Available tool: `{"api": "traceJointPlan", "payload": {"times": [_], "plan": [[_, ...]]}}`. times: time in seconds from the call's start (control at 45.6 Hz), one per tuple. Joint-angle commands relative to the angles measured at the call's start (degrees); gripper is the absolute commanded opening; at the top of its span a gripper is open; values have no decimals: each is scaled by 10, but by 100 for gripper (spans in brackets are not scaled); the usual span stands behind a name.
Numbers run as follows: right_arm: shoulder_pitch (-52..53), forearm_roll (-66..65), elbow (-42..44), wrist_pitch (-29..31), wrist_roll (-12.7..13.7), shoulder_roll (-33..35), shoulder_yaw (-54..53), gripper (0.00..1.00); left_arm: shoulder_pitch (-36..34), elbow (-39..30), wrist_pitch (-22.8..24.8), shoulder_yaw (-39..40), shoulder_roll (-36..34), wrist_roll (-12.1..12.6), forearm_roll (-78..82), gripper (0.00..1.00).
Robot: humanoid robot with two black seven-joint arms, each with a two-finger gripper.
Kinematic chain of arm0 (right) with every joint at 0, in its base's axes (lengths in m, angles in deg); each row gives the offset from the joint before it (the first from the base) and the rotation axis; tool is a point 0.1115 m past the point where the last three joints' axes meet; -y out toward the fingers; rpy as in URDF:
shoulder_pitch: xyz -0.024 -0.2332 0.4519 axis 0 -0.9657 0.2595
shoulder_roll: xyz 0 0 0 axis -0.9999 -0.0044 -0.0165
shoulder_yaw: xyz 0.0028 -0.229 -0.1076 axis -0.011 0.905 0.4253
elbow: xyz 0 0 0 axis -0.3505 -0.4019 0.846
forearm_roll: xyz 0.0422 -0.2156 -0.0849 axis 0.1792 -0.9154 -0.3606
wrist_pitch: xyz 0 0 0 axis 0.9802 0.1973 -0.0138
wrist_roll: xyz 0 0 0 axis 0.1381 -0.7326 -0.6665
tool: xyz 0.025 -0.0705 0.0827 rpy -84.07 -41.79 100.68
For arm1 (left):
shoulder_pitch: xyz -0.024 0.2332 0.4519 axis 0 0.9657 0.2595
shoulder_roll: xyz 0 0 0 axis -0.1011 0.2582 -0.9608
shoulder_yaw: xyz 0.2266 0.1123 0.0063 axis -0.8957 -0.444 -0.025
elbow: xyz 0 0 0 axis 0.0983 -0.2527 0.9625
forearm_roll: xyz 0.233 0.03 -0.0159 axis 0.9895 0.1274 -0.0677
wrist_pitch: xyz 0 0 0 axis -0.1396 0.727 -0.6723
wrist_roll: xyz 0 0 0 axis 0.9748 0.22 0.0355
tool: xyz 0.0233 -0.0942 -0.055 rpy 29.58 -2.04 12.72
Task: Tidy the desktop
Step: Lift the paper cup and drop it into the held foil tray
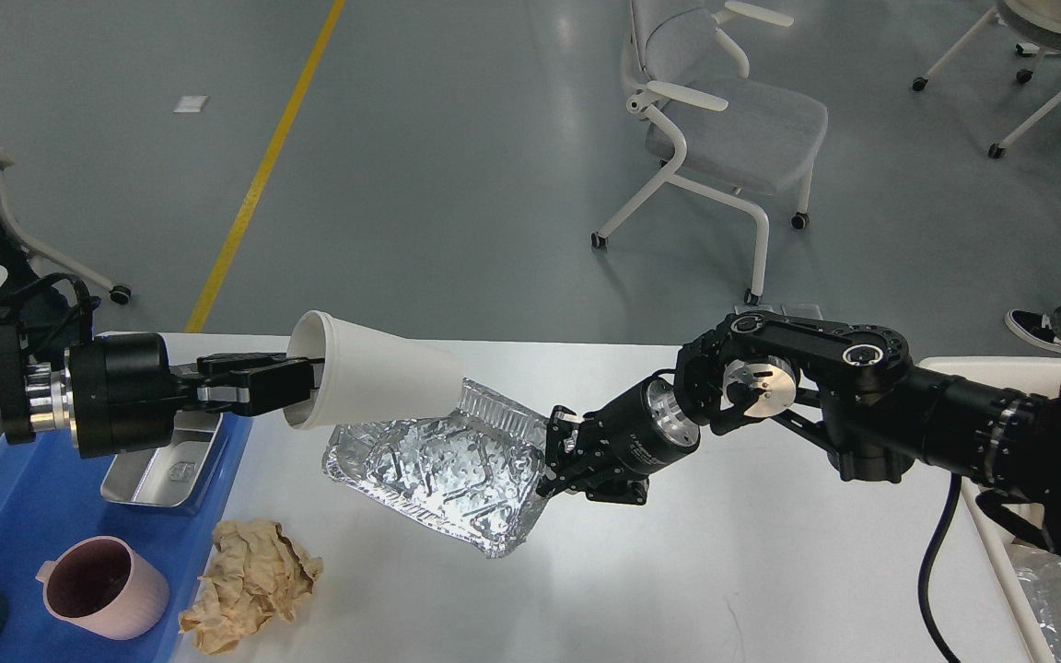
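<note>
Left jaws: the left gripper [296,382] is pinching the rim of a white paper cup [374,382], one finger reaching inside, cup lying sideways in the air.
Right jaws: the right gripper [556,460] is clamping the edge of a crumpled foil tray [434,470], holding it tilted above the desktop [724,571].
Contact: cup and foil are appearing to touch where they are overlapping.
Slip risk: the thin cup rim could be buckling and sliding free.
Foil risk: the tray may be bending or tearing at the pinch.
Leftovers: crumpled brown paper [252,582] is lying on the desktop beside the blue tray [5,506], which is holding a pink mug [105,587] and a metal tin [167,465].
</note>
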State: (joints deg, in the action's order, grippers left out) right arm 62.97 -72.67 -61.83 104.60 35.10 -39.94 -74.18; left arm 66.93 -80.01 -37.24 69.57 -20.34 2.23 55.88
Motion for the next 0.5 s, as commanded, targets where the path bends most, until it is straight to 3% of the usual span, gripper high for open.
{"api": "traceJointPlan", "payload": {"times": [0.0,0.219,0.351,0.483], "plan": [[1,0,0,0,0,0,-1,0,5,17,-1,-10,8,57,7,0],[0,0,-1,0,0,0,-4,0,-8,29,-1,-24,22,104,13,0],[0,0,-1,-1,-1,-6,-4,0,-45,46,-1,-80,51,139,24,0],[1,0,-2,-2,-1,-9,-6,0,-88,64,-1,-149,90,145,35,0]]}}
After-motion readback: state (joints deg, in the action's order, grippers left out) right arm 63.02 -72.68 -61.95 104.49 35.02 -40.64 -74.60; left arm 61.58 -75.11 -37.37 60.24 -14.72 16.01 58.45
